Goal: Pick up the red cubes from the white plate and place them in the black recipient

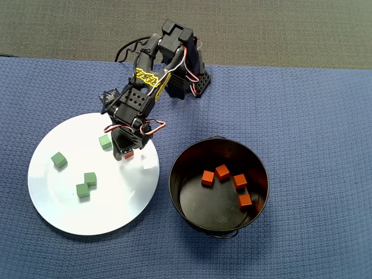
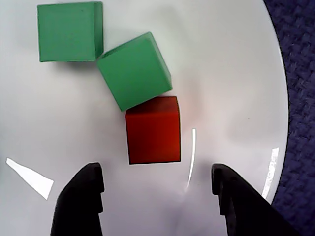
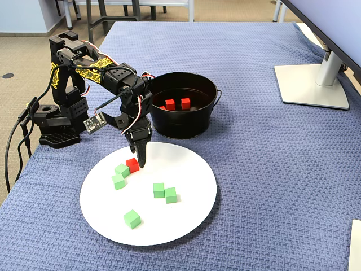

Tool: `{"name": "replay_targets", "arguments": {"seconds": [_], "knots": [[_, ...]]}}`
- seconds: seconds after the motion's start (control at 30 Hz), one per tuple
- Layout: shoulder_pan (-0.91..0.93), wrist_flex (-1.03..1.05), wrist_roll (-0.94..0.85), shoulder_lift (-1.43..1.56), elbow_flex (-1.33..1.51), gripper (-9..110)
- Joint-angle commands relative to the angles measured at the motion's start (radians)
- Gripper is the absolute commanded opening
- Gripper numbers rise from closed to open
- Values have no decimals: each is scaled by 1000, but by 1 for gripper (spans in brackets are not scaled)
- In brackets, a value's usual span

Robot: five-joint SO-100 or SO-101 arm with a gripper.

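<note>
- Blue woven cloth [image 3: 271, 169] over whole table, everything resting on it.
- White plate [image 1: 125, 200] at left in overhead view, just beside pot but apart from it; carries five green cubes and one red cube.
- Black pot [image 1: 174, 180] at right of plate in overhead view; four red cubes [image 1: 224, 171] already lying on its bottom, so four of five apparently done, one left.
- Black arm [image 3: 104, 73] reaching from its base down over plate's upper right part in overhead view, gripper end lowest.
- Gripper [image 2: 157, 184] open, holding nothing; both tips entering wrist view from bottom edge, gap clearly wider than a cube.
- Green cubes: two [image 2: 134, 70] bunched just past red cube in wrist view, nearer one turned diagonal with a corner touching or nearly touching red cube's far left corner; remaining three [image 1: 86, 185] well apart, lower left on plate in overhead view.
- Last red cube [image 2: 153, 130] on plate, straight ahead of tips in wrist view, sides roughly square to jaw line, sitting slightly left of gap centre, not yet between tips.
- Key relation: cube ahead and a touch left; likely needs short advance plus descent to straddle it before closing.
- Risk, judged: pushing too far forward could nudge touching green cube.
</note>
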Motion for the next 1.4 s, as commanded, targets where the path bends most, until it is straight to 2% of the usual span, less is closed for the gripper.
{"name": "replay_targets", "arguments": {"seconds": [0.0, 0.73, 1.37], "knots": [[-8, 37, -31, 2, -3, 20], [11, 84, -98, 28, 43, 16], [28, 101, -117, 20, 14, 0]]}}
